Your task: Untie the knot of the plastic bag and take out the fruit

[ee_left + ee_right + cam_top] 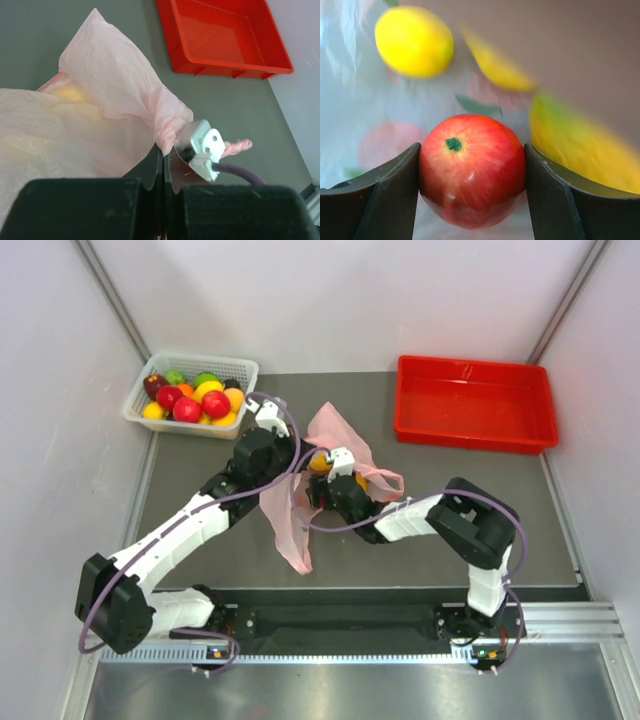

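Note:
The pink plastic bag (335,435) lies crumpled mid-table, one long tail (292,535) trailing toward me. My left gripper (298,462) is shut on a pinch of bag film (167,132) at its gathered edge. A twisted pink handle strip (241,146) pokes out behind the right wrist's white camera mount (204,144); no tied knot shows. My right gripper (320,490) reaches inside the bag and is shut on the red apple (470,170), a finger on each side. A round yellow fruit (414,41) and a larger yellow one (580,145) lie beside it in the bag.
A white basket (135,405) heaped with red, yellow and green fruit stands at the far left. A red tray (475,405) sits at the far right and also shows in the left wrist view (220,35). Grey walls close in both sides.

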Action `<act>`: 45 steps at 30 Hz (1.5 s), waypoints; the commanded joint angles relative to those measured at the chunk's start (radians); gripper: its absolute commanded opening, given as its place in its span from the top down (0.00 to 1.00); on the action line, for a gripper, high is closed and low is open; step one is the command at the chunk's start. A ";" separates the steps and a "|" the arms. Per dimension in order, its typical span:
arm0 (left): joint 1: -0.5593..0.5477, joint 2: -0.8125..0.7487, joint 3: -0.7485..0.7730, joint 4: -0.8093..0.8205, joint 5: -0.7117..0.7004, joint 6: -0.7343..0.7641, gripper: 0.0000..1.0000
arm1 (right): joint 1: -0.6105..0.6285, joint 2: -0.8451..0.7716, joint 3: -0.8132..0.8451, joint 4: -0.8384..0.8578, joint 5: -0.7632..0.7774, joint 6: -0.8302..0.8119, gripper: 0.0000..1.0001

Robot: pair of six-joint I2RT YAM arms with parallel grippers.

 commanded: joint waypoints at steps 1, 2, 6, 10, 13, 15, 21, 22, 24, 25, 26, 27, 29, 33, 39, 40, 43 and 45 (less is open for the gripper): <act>-0.001 -0.042 -0.013 0.084 0.020 -0.007 1.00 | -0.010 -0.122 -0.100 0.002 -0.053 -0.021 0.79; -0.001 -0.041 -0.017 0.086 0.017 -0.008 1.00 | -0.010 -0.146 -0.118 0.003 -0.069 -0.021 0.83; 0.000 -0.041 -0.029 0.087 0.014 -0.002 1.00 | -0.007 -0.316 -0.247 -0.004 -0.174 -0.017 1.00; 0.002 -0.044 -0.040 0.086 0.014 0.004 1.00 | -0.007 -0.511 -0.336 -0.081 -0.401 -0.018 1.00; 0.003 -0.049 -0.048 0.084 0.016 0.007 1.00 | -0.007 -0.682 -0.344 -0.234 -0.596 -0.038 1.00; 0.003 -0.050 -0.052 0.086 0.013 0.009 1.00 | -0.007 -0.824 -0.338 -0.305 -0.658 -0.049 1.00; 0.008 -0.035 -0.063 0.090 0.019 0.004 1.00 | -0.019 -1.142 -0.282 -0.504 -0.490 -0.165 1.00; 0.008 -0.033 -0.066 0.092 0.020 0.004 1.00 | -0.040 -1.159 -0.273 -0.515 -0.408 -0.181 1.00; 0.008 -0.029 -0.066 0.095 0.028 0.003 1.00 | -0.080 -1.156 -0.226 -0.541 -0.305 -0.193 1.00; 0.009 -0.027 -0.066 0.095 0.028 0.003 1.00 | -0.132 -1.141 -0.201 -0.550 -0.228 -0.196 1.00; 0.008 -0.026 -0.066 0.095 0.030 0.001 1.00 | -0.163 -1.091 -0.149 -0.563 -0.202 -0.202 1.00; 0.008 -0.024 -0.066 0.095 0.031 0.001 1.00 | -0.195 -1.055 -0.123 -0.566 -0.183 -0.211 1.00; 0.009 -0.023 -0.062 0.095 0.033 0.001 1.00 | -0.296 -0.969 -0.030 -0.575 -0.119 -0.204 1.00; 0.008 -0.027 -0.051 0.087 0.060 0.001 1.00 | -0.453 -0.686 0.101 -0.538 -0.059 -0.166 1.00; 0.008 -0.035 -0.051 0.084 0.086 -0.005 1.00 | -0.652 -0.301 0.320 -0.481 -0.033 -0.127 1.00; 0.008 -0.033 -0.051 0.084 0.089 -0.007 1.00 | -0.668 -0.248 0.366 -0.519 -0.045 -0.126 1.00; 0.008 -0.042 -0.056 0.084 0.095 -0.008 1.00 | -0.697 -0.090 0.486 -0.515 -0.092 -0.138 1.00; 0.008 -0.044 -0.056 0.084 0.092 -0.008 1.00 | -0.699 -0.018 0.523 -0.494 -0.096 -0.159 1.00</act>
